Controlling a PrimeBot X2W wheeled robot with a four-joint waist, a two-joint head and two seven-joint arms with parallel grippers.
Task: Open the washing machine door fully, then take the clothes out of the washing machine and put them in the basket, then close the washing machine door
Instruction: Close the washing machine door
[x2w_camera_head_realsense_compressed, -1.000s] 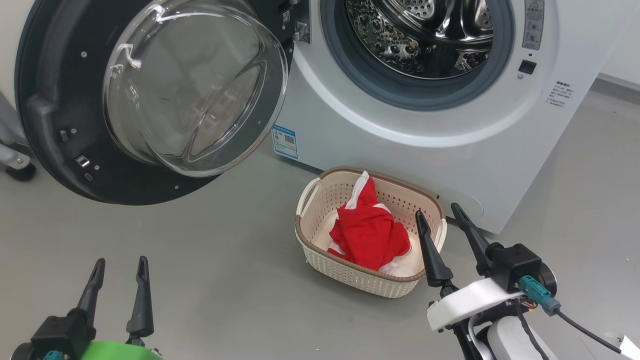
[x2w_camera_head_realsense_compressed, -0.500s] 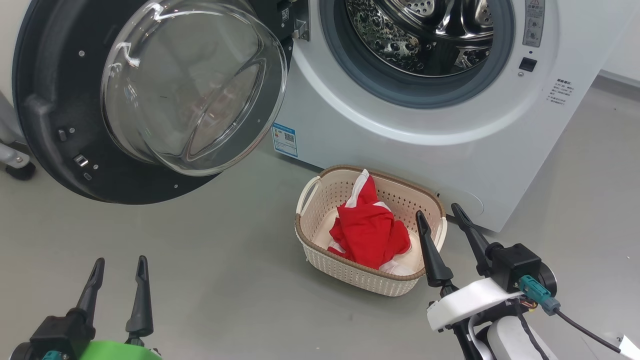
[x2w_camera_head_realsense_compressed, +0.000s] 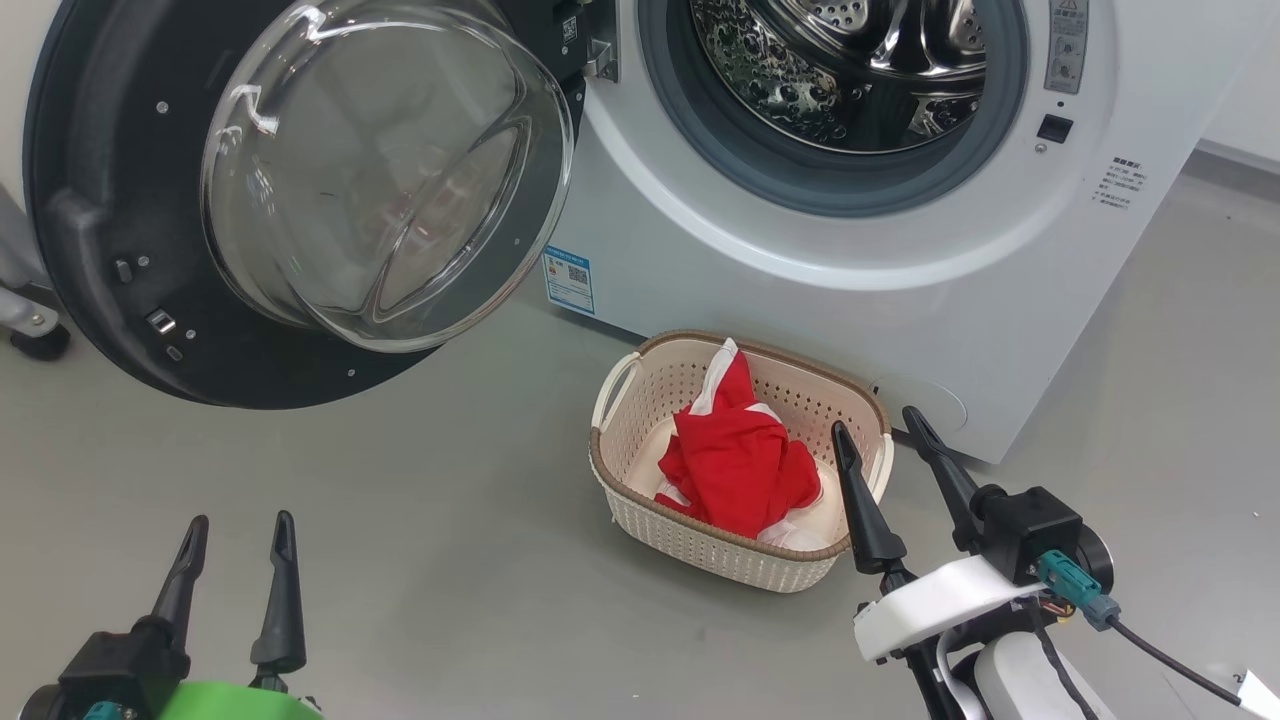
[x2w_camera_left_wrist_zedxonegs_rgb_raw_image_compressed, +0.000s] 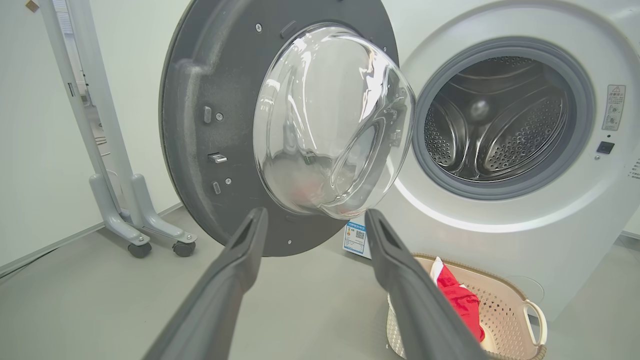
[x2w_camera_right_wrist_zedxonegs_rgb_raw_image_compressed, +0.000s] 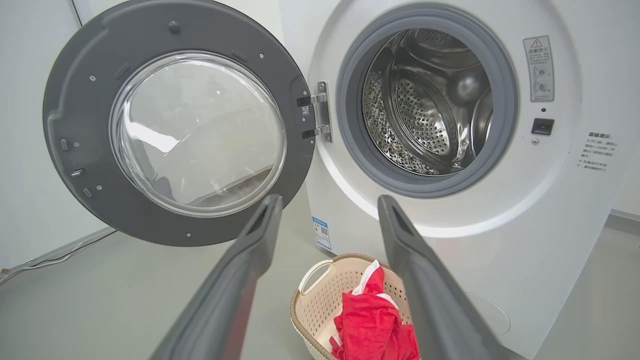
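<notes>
Washing machine door (x2w_camera_head_realsense_compressed: 300, 190) hangs swung wide to the left of the washing machine (x2w_camera_head_realsense_compressed: 800, 290), inner side and glass bowl facing me; closing it is what's left, as I read it; the drum (x2w_camera_head_realsense_compressed: 850, 60) looks bare as far as I can see in.

The clothes (x2w_camera_head_realsense_compressed: 735, 465) sit heaped in the basket (x2w_camera_head_realsense_compressed: 700, 555), on the floor just in front of the machine, below the opening.

Risks:
- the door's swing passes over the basket; its lower edge looks higher than the rim, but the red peak sticks up; could snag or drag it
- pushing on the glass bowl: slick and curved, so my fingers may skid off; the black rim far from the hinge (x2w_camera_right_wrist_zedxonegs_rgb_raw_image_compressed: 315, 112) is the better spot
- a soft push may leave the latch uncaught, so the door rebounds
- a fingertip could get trapped between door and seal if I follow through too far

My left gripper (x2w_camera_head_realsense_compressed: 243, 520) is spread wide and empty, well above the floor, well apart from the door; my right gripper (x2w_camera_head_realsense_compressed: 874, 420) is also spread and empty, one finger just beside the basket's right rim; a careless move could knock it.
</notes>
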